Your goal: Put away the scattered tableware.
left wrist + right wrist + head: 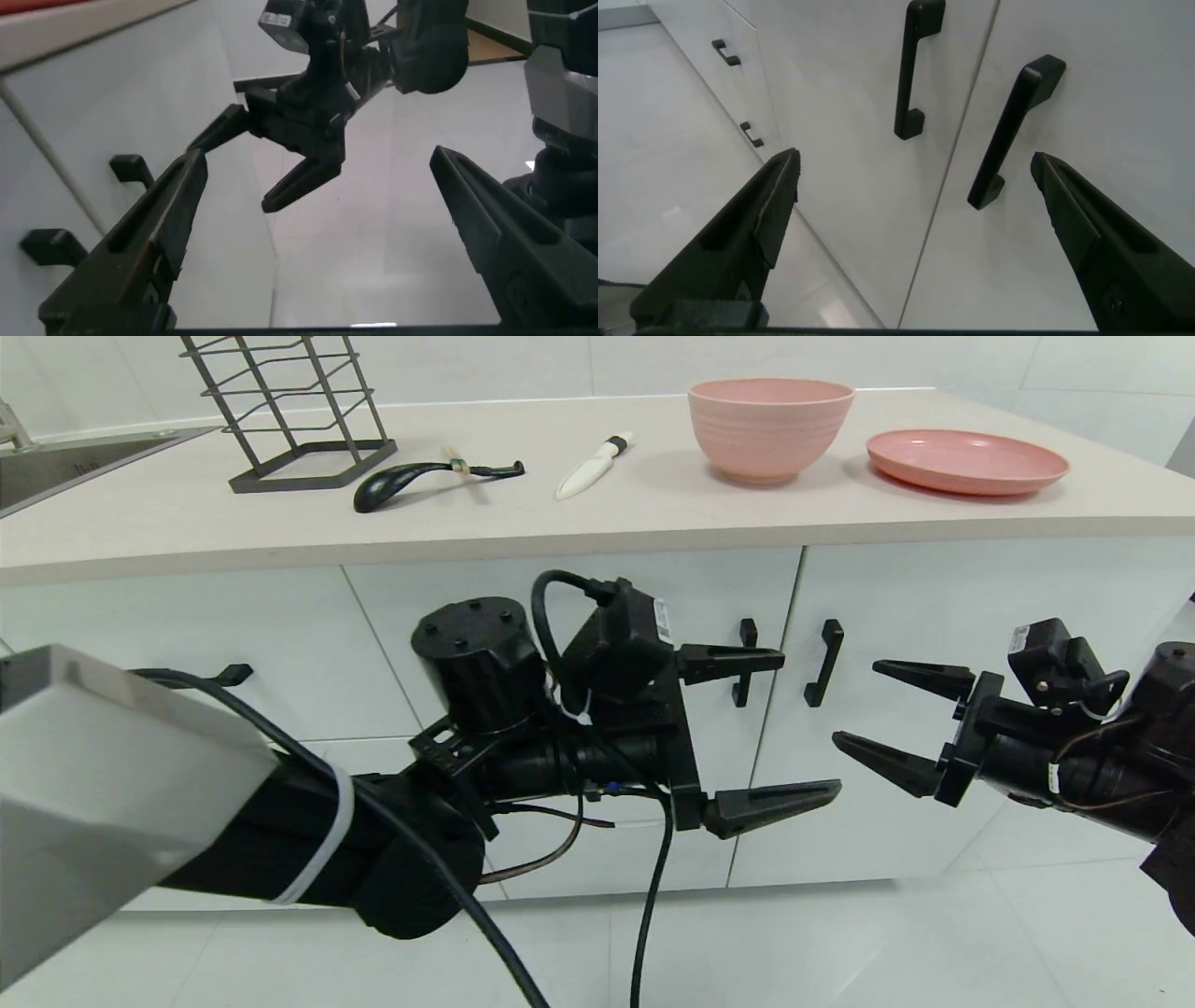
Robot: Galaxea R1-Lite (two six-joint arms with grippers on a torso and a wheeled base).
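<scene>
Nearest, the left gripper [810,723] hangs in front of the white cabinet doors [934,709] below the counter's front edge, its two black fingers spread wide with nothing between them. Just to its right the right gripper [855,701] faces it from the opposite side, fingers likewise spread and empty. The tips of the two grippers are near each other but apart. Behind them, two upright black handles [822,662] flank the seam between two of the doors, and the right wrist view looks straight at this pair. Above the doors lies the pale counter [653,513]. Left of its middle, closest to the front edge, rests a black spoon [387,485], bowl end toward the front and handle running to the right. A short pale piece [456,460] lies across that handle, and what it is cannot be told. Near the middle of the counter a white knife [593,467] with a dark band at its handle lies slantwise, tip toward the front edge. Right of the middle stands a pink bowl [770,427], upright, toward the back edge. A pink plate [966,460] lies flat just beside it toward the right end, not touching it. At the back left, directly behind the spoon, stands a dark wire rack [289,411] on a flat frame base. Beyond the rack, at the counter's left end, a steel sink [75,467] is set into the top.
</scene>
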